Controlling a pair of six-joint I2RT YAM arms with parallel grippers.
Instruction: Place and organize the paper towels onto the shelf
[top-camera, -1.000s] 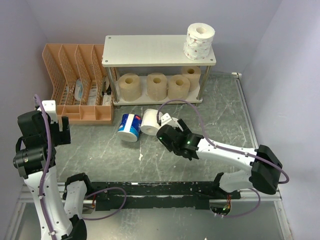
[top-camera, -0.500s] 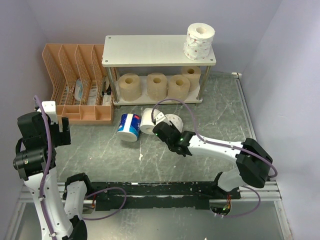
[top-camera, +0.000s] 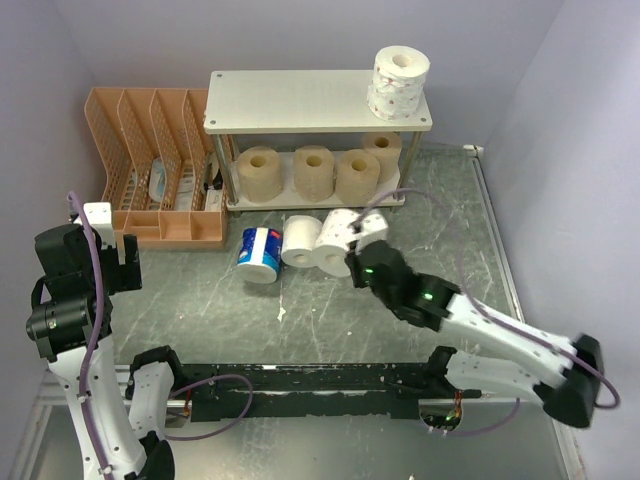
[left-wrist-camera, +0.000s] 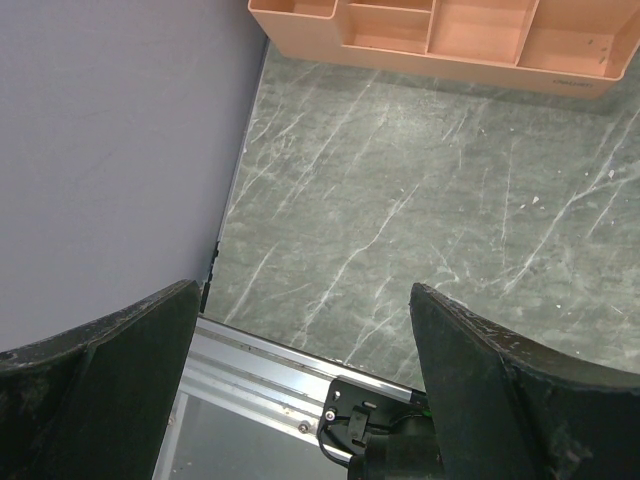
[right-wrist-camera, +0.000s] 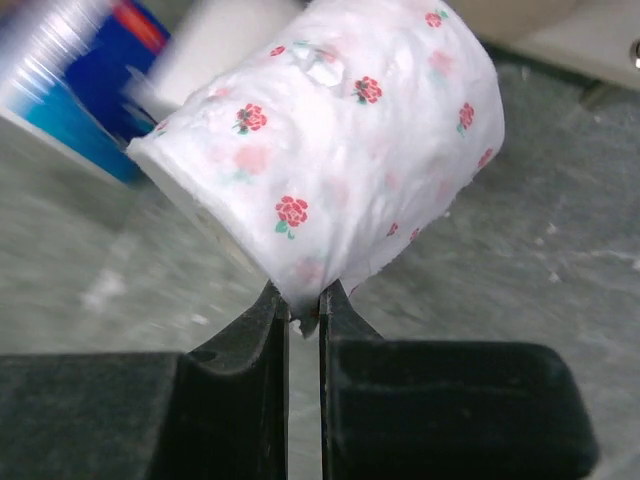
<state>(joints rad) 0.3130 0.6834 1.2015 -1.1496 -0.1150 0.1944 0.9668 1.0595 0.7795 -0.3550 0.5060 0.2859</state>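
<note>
The shelf (top-camera: 300, 100) stands at the back. One rose-printed paper towel roll (top-camera: 400, 82) stands on its top board, and several tan rolls (top-camera: 314, 172) line its lower board. On the table in front lie a blue-and-white roll (top-camera: 260, 254) and a plain white roll (top-camera: 300, 241). Beside them is another rose-printed roll (top-camera: 335, 238), pinched at its wall by my right gripper (top-camera: 358, 252). In the right wrist view that gripper (right-wrist-camera: 301, 305) is shut on the roll (right-wrist-camera: 340, 150). My left gripper (left-wrist-camera: 305, 380) hangs open over bare table at the near left.
An orange slotted organizer (top-camera: 150, 170) stands left of the shelf, and its front trays (left-wrist-camera: 440, 35) show in the left wrist view. Purple walls close in on the left, back and right. A metal rail (top-camera: 330, 380) runs along the near edge.
My right gripper has shut on the rose-printed roll. The right arm's elbow has swung out to the right. The left arm has not moved.
</note>
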